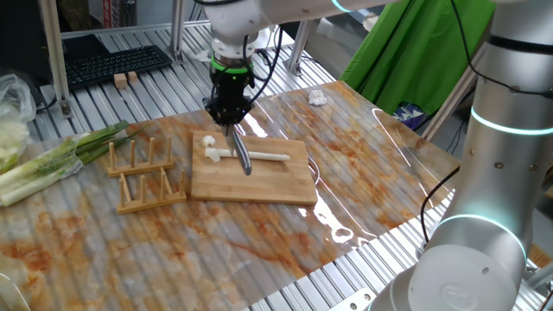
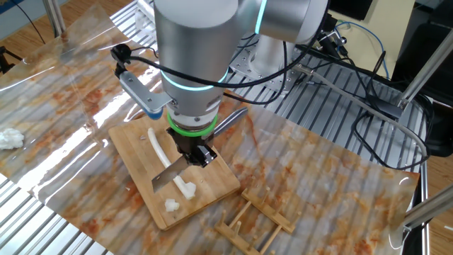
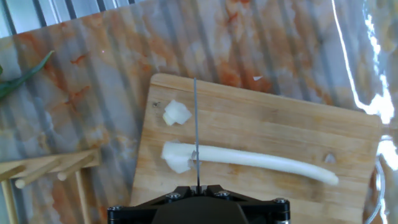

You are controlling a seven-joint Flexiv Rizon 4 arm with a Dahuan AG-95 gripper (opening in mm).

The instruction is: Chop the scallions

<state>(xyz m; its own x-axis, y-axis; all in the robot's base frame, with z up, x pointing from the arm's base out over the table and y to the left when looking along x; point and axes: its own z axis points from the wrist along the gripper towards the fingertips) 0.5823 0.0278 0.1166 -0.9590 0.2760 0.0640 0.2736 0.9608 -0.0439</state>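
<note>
Scallions [image 3: 249, 160] lie on the cutting board [image 3: 280, 121]: one piece [image 3: 176, 114] already severed, knife held above the stalk near the left end. Most of the stalk remains uncut. Knife [image 2: 170, 172] is pinched between the fingers [image 2: 199, 154].

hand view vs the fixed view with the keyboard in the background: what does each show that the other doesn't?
Hand view only: the knife edge-on, a thin line crossing the scallion near its thick end.

Fixed view only: the arm, the bunch of green leafy stalks at the left, and a white crumpled scrap beyond the board.

Both: the gripper shut on the knife, the wooden board, the scallion lying along it, one cut-off white piece near its thick end, and the wooden rack beside the board.
</note>
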